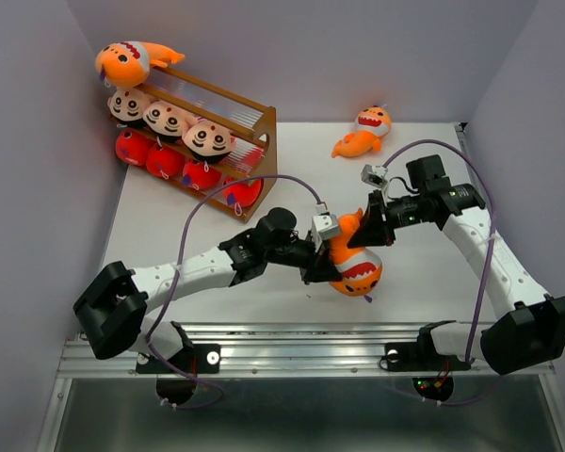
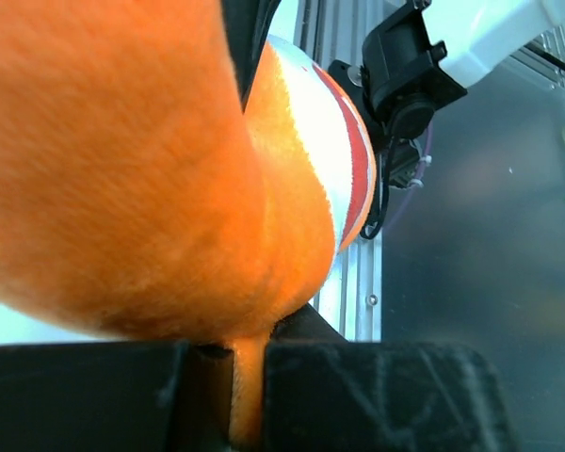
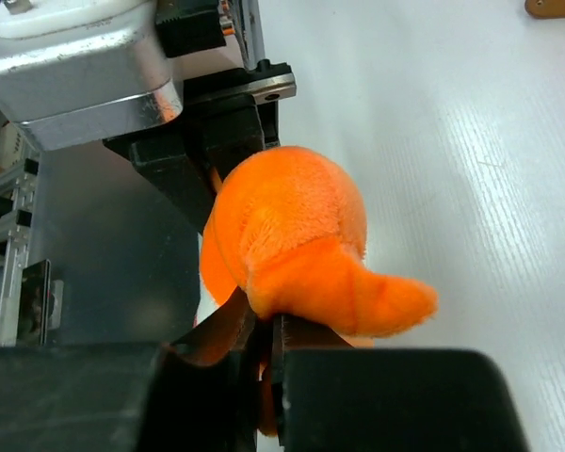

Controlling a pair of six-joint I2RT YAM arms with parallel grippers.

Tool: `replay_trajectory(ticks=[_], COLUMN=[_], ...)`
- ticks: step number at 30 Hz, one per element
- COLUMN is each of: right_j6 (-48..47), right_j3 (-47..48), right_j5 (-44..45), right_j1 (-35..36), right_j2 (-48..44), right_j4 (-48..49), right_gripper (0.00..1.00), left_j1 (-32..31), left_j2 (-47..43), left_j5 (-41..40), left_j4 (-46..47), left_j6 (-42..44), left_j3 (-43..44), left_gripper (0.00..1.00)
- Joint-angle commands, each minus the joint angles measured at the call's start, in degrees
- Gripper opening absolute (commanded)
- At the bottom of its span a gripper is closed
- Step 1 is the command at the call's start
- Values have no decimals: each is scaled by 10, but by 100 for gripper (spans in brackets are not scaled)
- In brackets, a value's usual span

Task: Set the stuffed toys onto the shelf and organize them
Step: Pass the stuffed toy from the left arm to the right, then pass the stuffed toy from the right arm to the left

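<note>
Arms: two; left arm [image 1: 188, 268] reaches in from lower left, right arm [image 1: 485, 245] from lower right, and they meet at centre frame.
Held shark [image 1: 358, 271]: one, orange, toothy mouth facing the camera, up off the desk [image 1: 414, 282] at centre frame, gripped by both arms at once.
Left jaws: pressed together on a thin fold of the held shark's orange plush, seen low in the left wrist view.
Right jaws: nearly together, pinching orange plush just under the held shark's fin, seen low in the right wrist view.
Loose shark [image 1: 363, 132]: one, orange, lying on the desk at upper right of centre, well apart from the shelf.
Shelf [image 1: 264, 141]: one, brown, three tiers, upper left of the frame.
Red toys [image 1: 202, 174]: four, in a row on the bottom tier.
Boys [image 1: 165, 118]: three, black-haired, in a row on the middle tier.
Top shark [image 1: 127, 61]: one, orange, on the top tier at its far left end.
Toy count: ten in all; three orange sharks, four red, three boys; eight on the shelf.
</note>
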Motion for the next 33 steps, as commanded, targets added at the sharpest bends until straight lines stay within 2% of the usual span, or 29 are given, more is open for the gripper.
replay_trajectory(ticks=[1, 2, 3, 4, 5, 7, 9, 11, 15, 19, 22, 27, 33], right_j6=[80, 89, 98, 125, 144, 187, 274, 365, 518, 653, 725, 797, 817], right_j3=[19, 23, 29, 31, 34, 41, 50, 50, 36, 33, 10, -35, -71], right_j5=[20, 29, 40, 47, 56, 101, 141, 176, 202, 303, 323, 304, 280], right_j1=[11, 11, 11, 11, -1, -16, -47, -74, -138, -156, -156, -166, -166], right_j2=[-14, -18, -20, -22, -25, -28, -26, -24, -19, -15, -25, -38, -49], right_j4=[58, 61, 65, 81, 94, 121, 172, 221, 293, 301, 323, 354, 383], right_gripper=[1, 1, 1, 1, 1, 1, 1, 1, 1, 1, 1, 1, 1], left_j1=[-3, -4, -3, -3, -3, -3, -5, -7, -14, -26, -33, -47, -57], left_j2=[-46, -58, -89, -108, -143, -178, -221, -242, -237, -184, -143, -78, -20], left_j5=[-56, -72, -93, -135, -155, -198, -249, -299, -354, -382, -428, -447, -452], left_j4=[41, 50, 57, 67, 85, 103, 135, 165, 177, 202, 216, 217, 216], left_j6=[-7, -12, -19, -34, -42, -61, -83, -115, -159, -220, -253, -273, -272], left_j3=[2, -5, -24, -37, -59, -81, -116, -135, -141, -119, -92, -26, 38], left_gripper=[0, 2, 14, 20, 39, 58, 79, 87, 92, 93, 93, 93, 93])
